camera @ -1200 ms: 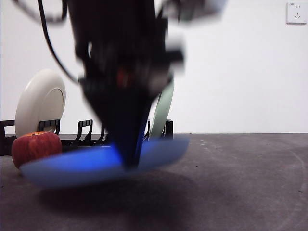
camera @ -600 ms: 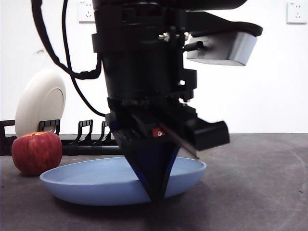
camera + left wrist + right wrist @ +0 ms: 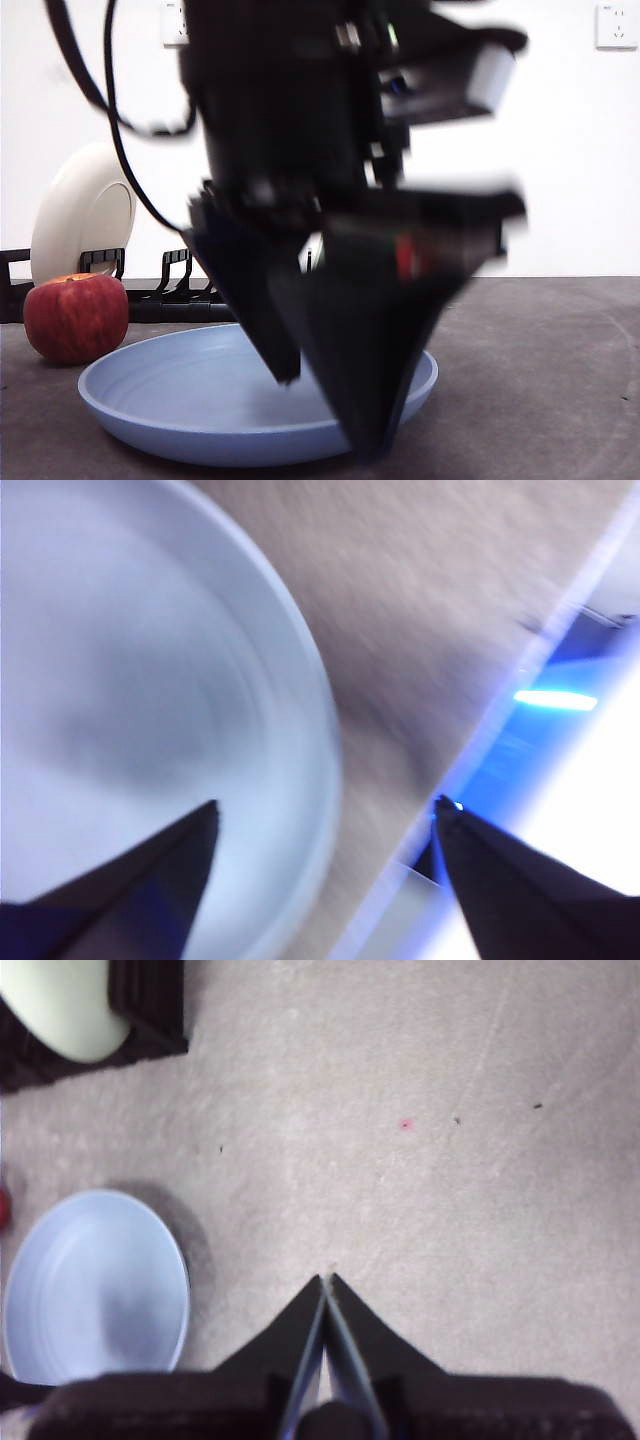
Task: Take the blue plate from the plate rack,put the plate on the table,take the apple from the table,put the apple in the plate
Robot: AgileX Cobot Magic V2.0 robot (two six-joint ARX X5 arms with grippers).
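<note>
The blue plate [image 3: 180, 400] lies flat on the table [image 3: 530, 380], with the apple [image 3: 77, 317] standing just beyond its left rim. My left gripper [image 3: 325, 415] hangs over the plate's right side, open. One jaw is inside the rim and the other outside it, and they hold nothing. In the left wrist view the plate [image 3: 150, 680] fills one side, and its rim runs between the parted jaws of the left gripper [image 3: 325, 805]. My right gripper [image 3: 327, 1278] is shut and empty, high above bare table, away from the plate [image 3: 95, 1285]. Behind stands the plate rack [image 3: 180, 290].
A cream-white plate [image 3: 85, 215] stands upright at the rack's left end. In the right wrist view a pale green plate [image 3: 60, 1005] sits in the rack [image 3: 150, 1000]. A wall socket [image 3: 615, 25] is on the white back wall.
The plate came down tilted in the left gripper and settled flat on the table. The left jaws have since spread apart and let go of its rim.
</note>
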